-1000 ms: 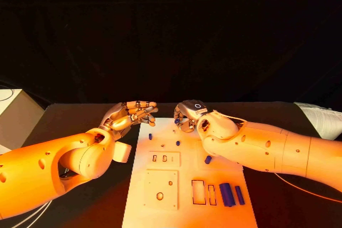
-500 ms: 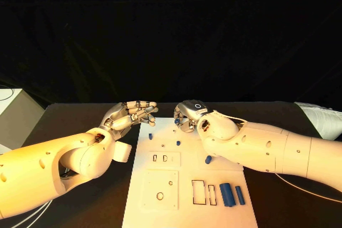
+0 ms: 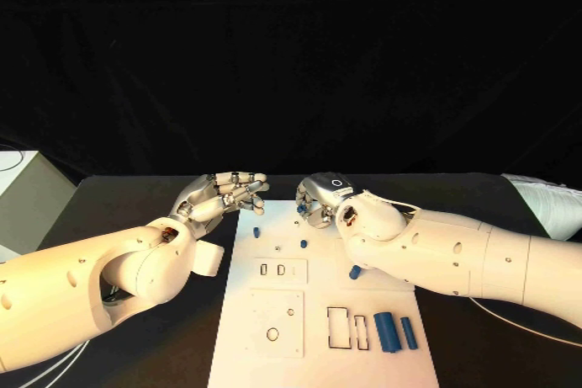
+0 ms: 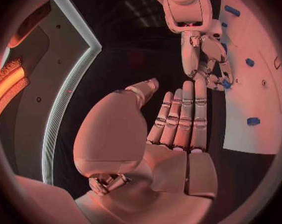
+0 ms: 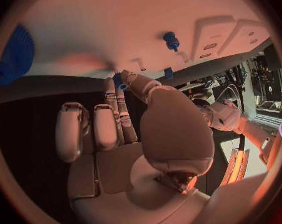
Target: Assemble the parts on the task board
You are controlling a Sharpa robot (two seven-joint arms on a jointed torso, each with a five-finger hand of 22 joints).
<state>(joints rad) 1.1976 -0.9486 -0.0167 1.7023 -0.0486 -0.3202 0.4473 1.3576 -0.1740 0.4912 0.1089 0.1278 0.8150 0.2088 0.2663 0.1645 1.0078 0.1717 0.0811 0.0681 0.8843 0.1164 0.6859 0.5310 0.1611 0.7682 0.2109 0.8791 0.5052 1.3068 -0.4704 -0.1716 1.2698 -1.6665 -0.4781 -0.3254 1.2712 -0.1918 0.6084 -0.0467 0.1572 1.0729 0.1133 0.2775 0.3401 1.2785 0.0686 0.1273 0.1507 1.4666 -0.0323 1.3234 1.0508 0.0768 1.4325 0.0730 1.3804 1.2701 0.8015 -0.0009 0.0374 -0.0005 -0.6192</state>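
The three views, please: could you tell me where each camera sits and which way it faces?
Head view: on the robot's head, looking down at the task board; both arms show, left hand, right hand.
Left wrist view: behind the left hand, facing its palm, the right hand and the board's edge.
Right wrist view: behind the right hand, facing the board.
Shared: the small blue part pinched in the right hand's fingertips.

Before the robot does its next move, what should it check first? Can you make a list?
1. Right hand pinches a small blue part at the task board's far edge: ok.
2. Part's end visible beyond the fingertips: ok.
3. Left hand holds nothing, fingers apart, beside the board: ok.
4. Which hole the part goes in: cannot tell.
5. Blue peg stands upright in the board: ok.
6. Two blue bars lie at the board's near right, out of the way: ok.
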